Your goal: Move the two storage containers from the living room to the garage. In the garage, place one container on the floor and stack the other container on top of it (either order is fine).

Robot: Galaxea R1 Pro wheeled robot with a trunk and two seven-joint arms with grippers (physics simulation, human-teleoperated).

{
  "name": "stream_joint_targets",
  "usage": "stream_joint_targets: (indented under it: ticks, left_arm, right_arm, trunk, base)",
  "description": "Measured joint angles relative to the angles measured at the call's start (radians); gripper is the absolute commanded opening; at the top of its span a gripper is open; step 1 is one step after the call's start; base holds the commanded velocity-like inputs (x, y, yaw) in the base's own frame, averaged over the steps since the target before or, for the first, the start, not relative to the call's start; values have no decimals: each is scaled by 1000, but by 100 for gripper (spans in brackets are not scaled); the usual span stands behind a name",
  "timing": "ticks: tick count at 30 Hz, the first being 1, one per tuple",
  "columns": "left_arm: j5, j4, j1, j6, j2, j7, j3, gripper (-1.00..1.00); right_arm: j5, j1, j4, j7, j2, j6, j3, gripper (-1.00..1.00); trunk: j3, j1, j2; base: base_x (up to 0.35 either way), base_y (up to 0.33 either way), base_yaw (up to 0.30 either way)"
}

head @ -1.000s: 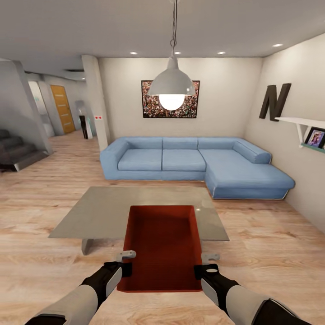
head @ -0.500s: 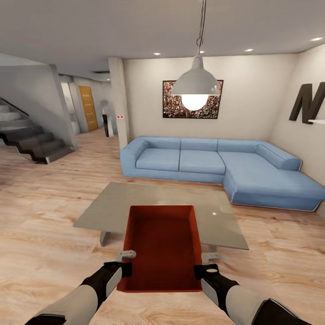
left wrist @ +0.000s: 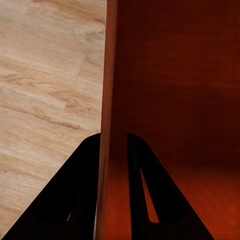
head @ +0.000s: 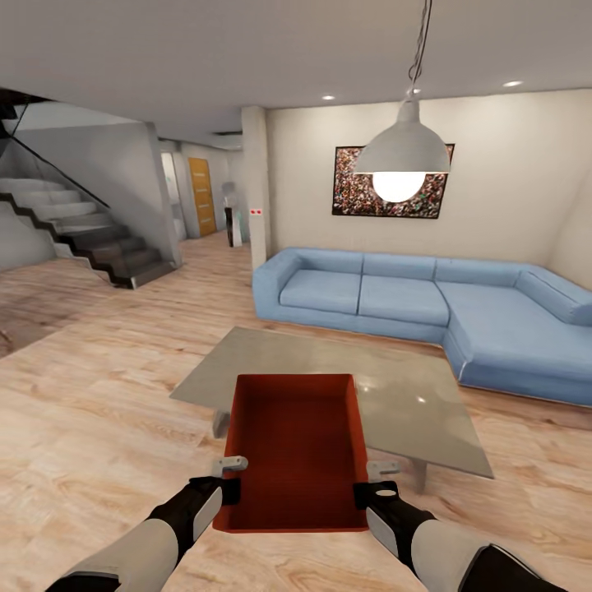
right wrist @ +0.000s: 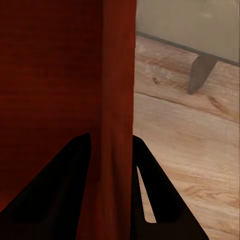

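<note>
Plainly, the orange-red bin (head: 296, 448) is a rectangular open box with wood-grained walls and a flat floor, its inside shaded a darker red. It hangs between the two arms above the light wood plank floor (head: 99, 427), whose boards show brown grain. The bin's far end overlaps the near edge of a low grey table (head: 411, 395) with a flat, faintly glossy top and slab legs. Beyond the table stands a blue corner sofa (head: 395, 300) with soft, rounded cushions, against a beige wall carrying a speckled picture (head: 353, 177). A white dome lamp (head: 405, 152) hangs from the ceiling at the right. Dark stairs (head: 90, 238) climb at the far left, and a wooden door (head: 201, 196) stands down the corridor.

Both arms reach forward from the near edge, white forearms ending in black wrists. The left gripper (head: 233, 465) meets the bin's left wall near its near corner, and the right gripper (head: 381, 469) meets the right wall opposite.

Seen from the left wrist, the two black fingers (left wrist: 87, 200) straddle the thin wall of the bin (left wrist: 170, 90), one outside over the planks and one inside, closed on that wall. Seen from the right wrist, the fingers (right wrist: 67, 195) pinch the right wall of the bin (right wrist: 55, 75) the same way, with a table leg (right wrist: 200, 72) standing on the planks beyond.
</note>
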Motion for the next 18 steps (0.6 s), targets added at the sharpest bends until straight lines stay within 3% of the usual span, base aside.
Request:
stream_joint_targets:
  ticks: [18]
  left_arm:
    - [0,0,0,0,0,0,0,-100]
  right_arm:
    - [0,0,0,0,0,0,0,-100]
  trunk:
    - [0,0,0]
  base:
    - [0,0,283]
